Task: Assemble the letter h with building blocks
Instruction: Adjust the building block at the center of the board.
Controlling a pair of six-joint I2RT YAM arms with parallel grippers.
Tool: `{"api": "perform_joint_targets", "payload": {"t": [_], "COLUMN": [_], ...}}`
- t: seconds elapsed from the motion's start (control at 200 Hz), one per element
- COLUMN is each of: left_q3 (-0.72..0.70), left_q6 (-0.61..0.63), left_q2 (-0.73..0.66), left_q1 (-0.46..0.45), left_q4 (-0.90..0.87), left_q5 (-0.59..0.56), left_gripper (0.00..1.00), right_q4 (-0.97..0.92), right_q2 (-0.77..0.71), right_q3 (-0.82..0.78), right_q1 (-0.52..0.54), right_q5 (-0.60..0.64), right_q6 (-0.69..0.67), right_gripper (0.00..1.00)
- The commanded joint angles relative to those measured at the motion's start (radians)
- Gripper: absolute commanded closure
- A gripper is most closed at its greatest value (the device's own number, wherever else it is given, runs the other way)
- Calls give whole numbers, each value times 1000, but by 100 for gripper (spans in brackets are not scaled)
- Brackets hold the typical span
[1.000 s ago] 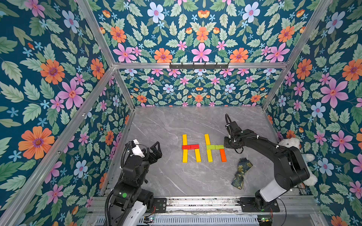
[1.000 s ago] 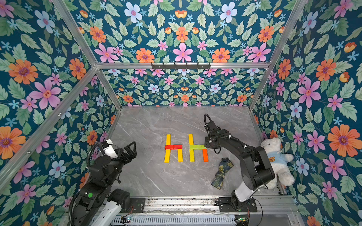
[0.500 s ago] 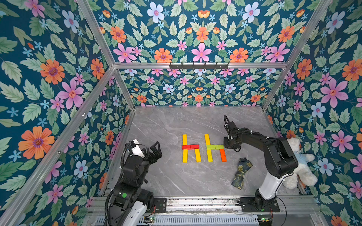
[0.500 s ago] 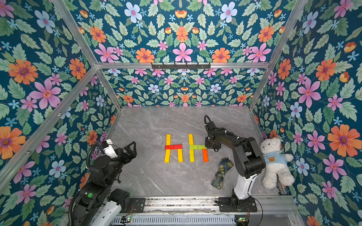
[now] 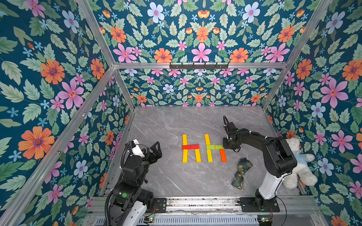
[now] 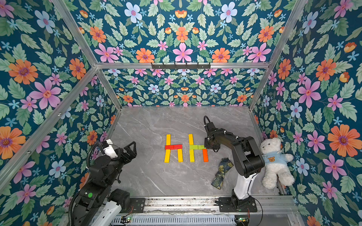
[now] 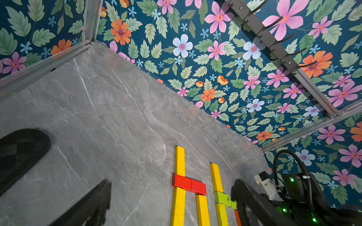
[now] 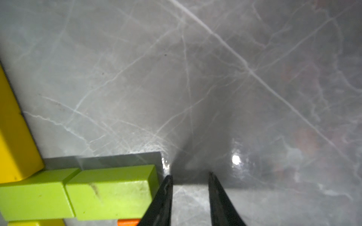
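Left gripper [image 5: 156,151], lower left in top view: held wide open, empty. Two h shapes laid mid-frame on table [image 5: 166,176]: red-barred h [image 5: 190,147], lime-barred h [image 5: 214,147] just right of it. Right gripper [image 8: 189,175] nearly closed, nothing gripped; one fingertip [image 8: 166,187] placed at lime bar [image 8: 109,191] end.

the far half of the table [image 5: 195,121] lies open wall to wall, and a bare strip runs in front of the blocks. mid-table the left h [image 5: 185,140] and right h [image 5: 207,139] leave only a thin lane between them. the right gripper [image 5: 223,145], jaws nearly together, sits at the right h's outer side, its arm [image 5: 254,138] barring that flank. cloth [image 5: 241,173] and bear [image 5: 299,168] crowd the near right. the left gripper [image 5: 155,151] hangs well left.
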Motion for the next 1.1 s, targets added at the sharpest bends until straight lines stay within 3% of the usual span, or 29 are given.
{"api": "perform_joint_targets", "payload": {"t": [0.0,0.72,1.095], "left_q3": [0,-4,-4], "left_q6": [5,3,4], "left_q2": [2,2,3], "left_q1": [2,1,3], "left_q4": [30,31,34], "left_q5": [-4,0,3], "left_gripper": [0,0,0], "right_q4": [-9,-11,-49], "right_q2": [7,-1,-112], "right_q3": [-5,-5,46], "right_q1": [6,16,13], "right_q5": [-30,-7,56], "right_q6": [-6,7,12], "right_gripper": [66,66,50]}}
